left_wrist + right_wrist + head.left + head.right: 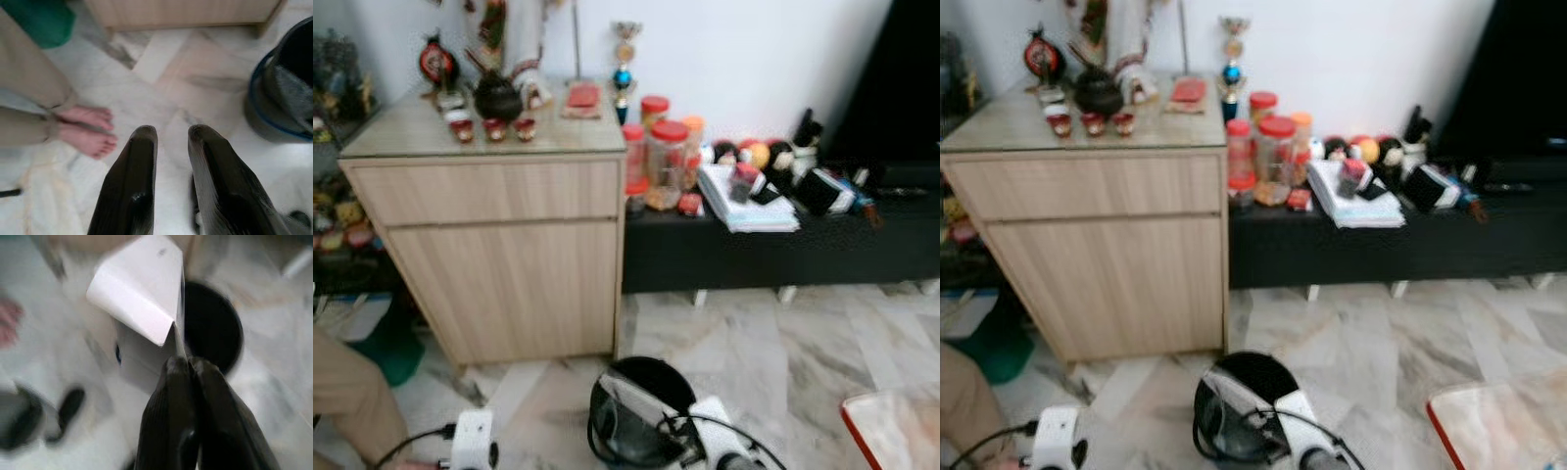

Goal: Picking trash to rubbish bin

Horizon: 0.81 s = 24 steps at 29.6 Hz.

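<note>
A black rubbish bin stands on the marble floor in front of the wooden cabinet. In the right wrist view my right gripper is shut on the edge of a folded white piece of paper. The paper hangs over the bin's dark opening. My right arm reaches in at the bin's near rim. My left gripper is open over bare floor with nothing between its fingers, and the bin stands a little to its side.
A person stands close on my left, with a beige trouser leg and bare feet. Behind the bin are the cabinet and a low black bench crowded with jars and papers. A red-edged mat lies at right.
</note>
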Available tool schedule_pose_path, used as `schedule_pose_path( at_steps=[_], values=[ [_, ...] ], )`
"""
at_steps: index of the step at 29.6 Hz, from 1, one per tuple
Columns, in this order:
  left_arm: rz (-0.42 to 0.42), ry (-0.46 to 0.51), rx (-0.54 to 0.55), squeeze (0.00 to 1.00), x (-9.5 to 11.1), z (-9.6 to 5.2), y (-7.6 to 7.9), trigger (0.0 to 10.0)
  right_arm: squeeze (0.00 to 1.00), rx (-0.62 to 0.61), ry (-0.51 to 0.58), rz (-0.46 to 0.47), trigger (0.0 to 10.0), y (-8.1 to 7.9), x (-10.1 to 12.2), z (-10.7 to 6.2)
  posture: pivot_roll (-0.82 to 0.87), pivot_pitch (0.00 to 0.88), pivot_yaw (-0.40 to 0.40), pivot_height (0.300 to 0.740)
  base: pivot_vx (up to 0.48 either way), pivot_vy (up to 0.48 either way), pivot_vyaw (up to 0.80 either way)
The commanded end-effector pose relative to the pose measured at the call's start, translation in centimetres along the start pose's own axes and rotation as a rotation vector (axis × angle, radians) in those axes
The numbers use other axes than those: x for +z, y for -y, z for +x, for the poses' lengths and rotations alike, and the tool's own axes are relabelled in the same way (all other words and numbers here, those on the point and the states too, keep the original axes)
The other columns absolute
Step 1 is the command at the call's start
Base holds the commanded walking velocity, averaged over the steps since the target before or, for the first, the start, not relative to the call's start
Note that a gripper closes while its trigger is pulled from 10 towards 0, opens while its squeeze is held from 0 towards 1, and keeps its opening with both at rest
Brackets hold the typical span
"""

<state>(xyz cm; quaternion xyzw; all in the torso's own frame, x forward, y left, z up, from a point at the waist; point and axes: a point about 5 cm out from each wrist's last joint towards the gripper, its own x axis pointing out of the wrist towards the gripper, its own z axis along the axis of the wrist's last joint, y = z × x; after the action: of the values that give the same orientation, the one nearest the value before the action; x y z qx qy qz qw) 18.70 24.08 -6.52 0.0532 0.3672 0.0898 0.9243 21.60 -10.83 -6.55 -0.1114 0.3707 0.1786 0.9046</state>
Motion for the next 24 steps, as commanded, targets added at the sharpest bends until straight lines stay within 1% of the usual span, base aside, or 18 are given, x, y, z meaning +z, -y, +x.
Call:
schedule_pose_path(
  at_steps=[1,10,15,19,24],
  values=[
    [-0.004,0.022,-0.029,0.00,0.7,0.3,1.0,10.0,0.00,-0.034,-0.021,0.001,10.0,1.4,-0.7,-0.3,0.06,0.000,-0.042,0.740,0.281,0.000,0.00],
    [-0.007,0.025,-0.029,0.00,0.9,0.3,1.1,10.0,0.00,-0.024,-0.009,0.000,10.0,1.2,-0.2,-0.2,0.06,0.000,-0.044,0.740,0.266,0.000,0.00],
    [-0.008,0.033,-0.034,0.00,1.0,0.3,1.2,10.0,0.00,-0.017,-0.009,0.001,10.0,1.2,-0.1,-0.1,0.06,0.000,-0.045,0.740,0.000,0.000,0.00],
    [-0.007,0.031,-0.043,0.00,1.0,0.4,1.3,10.0,0.00,-0.023,0.006,-0.007,10.0,1.3,0.5,0.0,0.06,0.000,-0.046,0.740,0.000,0.000,0.00],
    [-0.018,0.041,-0.091,0.00,1.6,0.5,1.8,10.0,0.00,-0.019,0.010,-0.011,10.0,1.3,1.1,0.2,0.06,0.000,-0.050,0.740,0.000,0.000,0.00]
  ],
)
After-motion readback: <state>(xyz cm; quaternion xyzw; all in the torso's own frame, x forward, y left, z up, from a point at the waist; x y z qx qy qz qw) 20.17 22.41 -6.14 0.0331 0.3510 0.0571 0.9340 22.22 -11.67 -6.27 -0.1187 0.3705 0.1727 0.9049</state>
